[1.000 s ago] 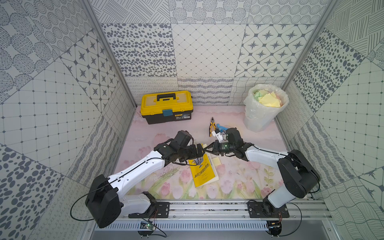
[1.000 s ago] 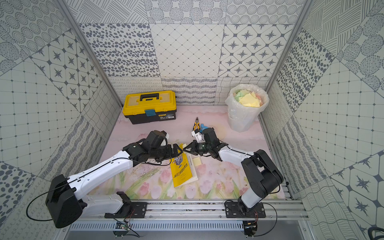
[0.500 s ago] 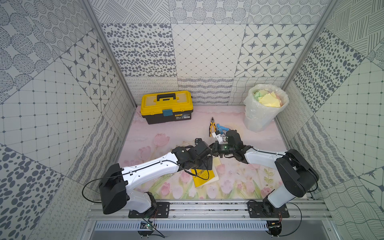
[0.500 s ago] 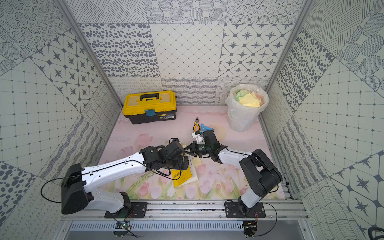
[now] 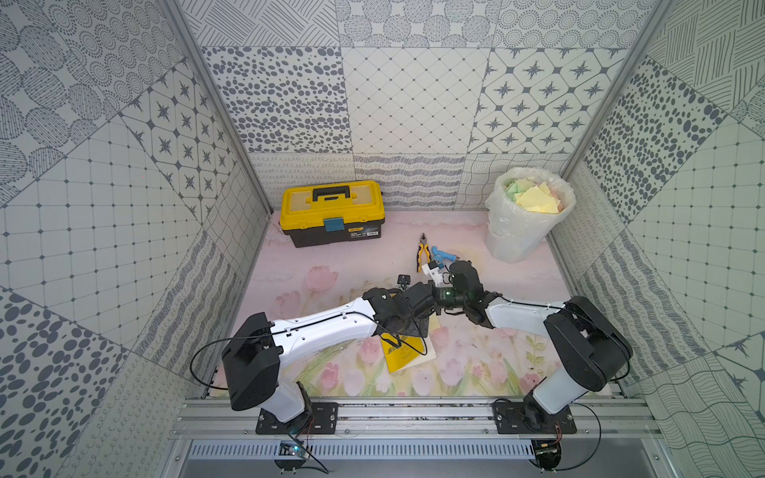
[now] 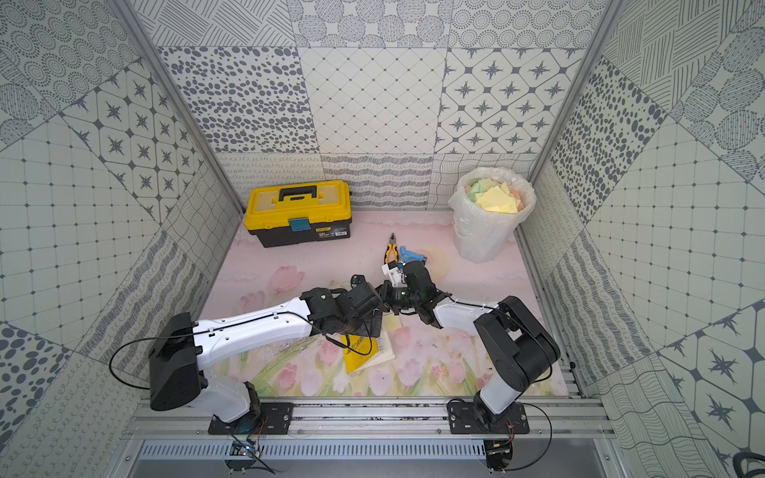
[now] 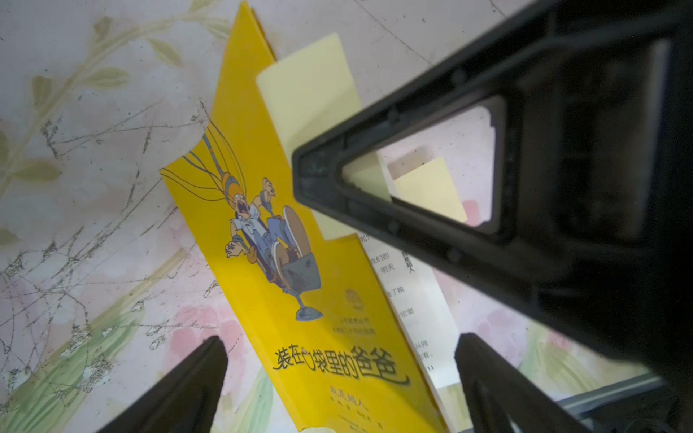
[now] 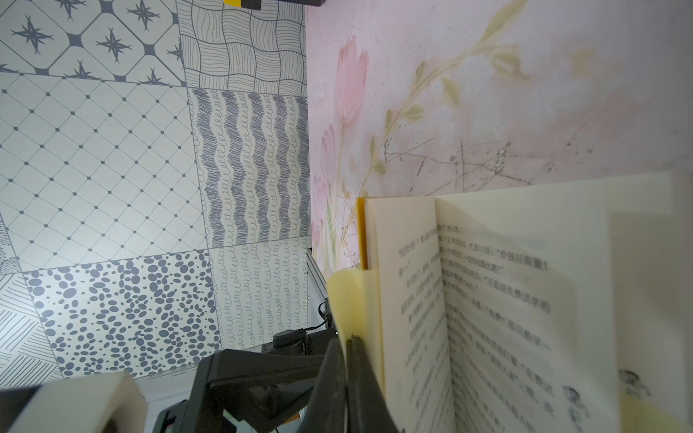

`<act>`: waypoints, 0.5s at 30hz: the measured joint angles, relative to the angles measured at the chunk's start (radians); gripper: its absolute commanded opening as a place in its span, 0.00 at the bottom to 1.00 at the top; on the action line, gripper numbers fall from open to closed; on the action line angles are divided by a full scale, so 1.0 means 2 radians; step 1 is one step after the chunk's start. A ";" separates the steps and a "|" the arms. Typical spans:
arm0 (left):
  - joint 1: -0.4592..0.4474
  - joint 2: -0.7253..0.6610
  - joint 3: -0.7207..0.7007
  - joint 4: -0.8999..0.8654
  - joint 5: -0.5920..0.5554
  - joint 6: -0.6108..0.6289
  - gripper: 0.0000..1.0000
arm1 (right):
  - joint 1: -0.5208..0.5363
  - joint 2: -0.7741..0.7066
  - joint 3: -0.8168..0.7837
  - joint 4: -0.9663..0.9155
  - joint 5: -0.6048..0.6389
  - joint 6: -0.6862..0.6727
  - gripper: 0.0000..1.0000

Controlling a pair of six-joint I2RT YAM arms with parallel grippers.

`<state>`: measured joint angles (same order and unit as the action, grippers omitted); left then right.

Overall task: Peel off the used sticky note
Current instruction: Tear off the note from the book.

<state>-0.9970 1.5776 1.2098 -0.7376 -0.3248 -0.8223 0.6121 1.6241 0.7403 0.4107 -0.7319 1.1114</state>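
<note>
Yellow book [image 5: 403,358] lying flat, long axis running away from the rail; left gripper [image 7: 337,345] poised over its cover, jaws spread wide, empty; at the far edge, sticky note [image 8: 352,300] stuck to a page, pinched in the fully closed right gripper [image 8: 347,345]; peel probably runs away from the book.

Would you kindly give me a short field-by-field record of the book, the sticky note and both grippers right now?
Book: yellow paperback book, lying partly open on the floral mat
Note: pale yellow sticky note, protruding from the pages, free edge curled
Right gripper: shut on the note's edge
Left gripper: open, above the cover, holding nothing
Bin: white bag-lined bin, holds discarded notes
</note>
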 measured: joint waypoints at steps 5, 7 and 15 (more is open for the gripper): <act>-0.002 0.019 0.011 -0.009 -0.008 0.002 0.76 | 0.000 0.000 -0.001 0.003 0.000 0.002 0.07; -0.002 0.019 0.010 -0.014 -0.011 0.003 0.65 | 0.000 0.000 -0.001 0.003 0.001 0.002 0.07; -0.004 0.000 -0.005 -0.022 -0.023 0.003 0.25 | -0.001 0.003 -0.001 0.002 0.006 0.001 0.07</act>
<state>-1.0054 1.5780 1.2007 -0.7811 -0.3714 -0.8158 0.6109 1.6306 0.7380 0.4156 -0.7189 1.1137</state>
